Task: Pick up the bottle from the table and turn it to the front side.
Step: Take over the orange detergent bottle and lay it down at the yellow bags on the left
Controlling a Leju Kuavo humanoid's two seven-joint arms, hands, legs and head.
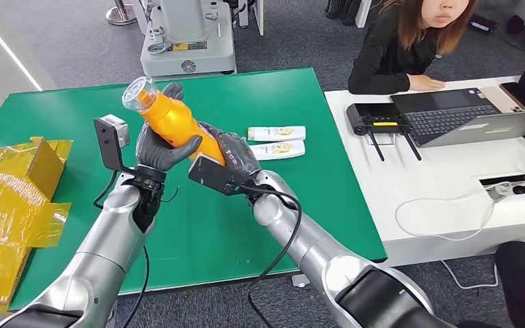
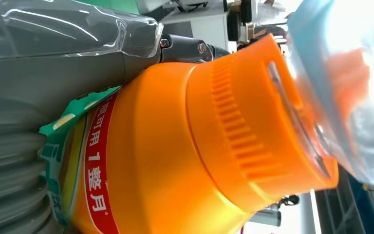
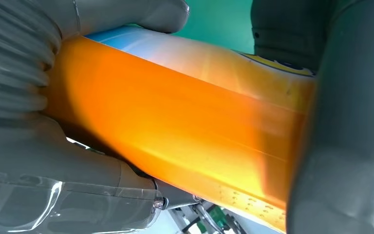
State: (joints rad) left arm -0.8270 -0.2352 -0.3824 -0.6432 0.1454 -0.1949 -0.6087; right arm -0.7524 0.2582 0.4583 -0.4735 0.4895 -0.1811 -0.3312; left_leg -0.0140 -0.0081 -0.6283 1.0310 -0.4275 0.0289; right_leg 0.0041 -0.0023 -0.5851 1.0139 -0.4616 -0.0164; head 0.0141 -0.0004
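Bottle (image 1: pixel 173 121): orange body, orange ribbed cap under a clear cover; label in left wrist view has a red band with white characters and a green edge. Left hand (image 1: pixel 156 152) and right hand (image 1: pixel 236 156): dark grey. Table (image 1: pixel 301 178): green. Two tubes (image 1: pixel 277 141): white with yellow-green print. Wrapping (image 1: pixel 14 205): yellow. Desk (image 1: pixel 451 184): white.

Head view looks down on the table (image 1: pixel 260 225); both wrist views, seemingly near-touching, share the bottle (image 1: pixel 171 119).
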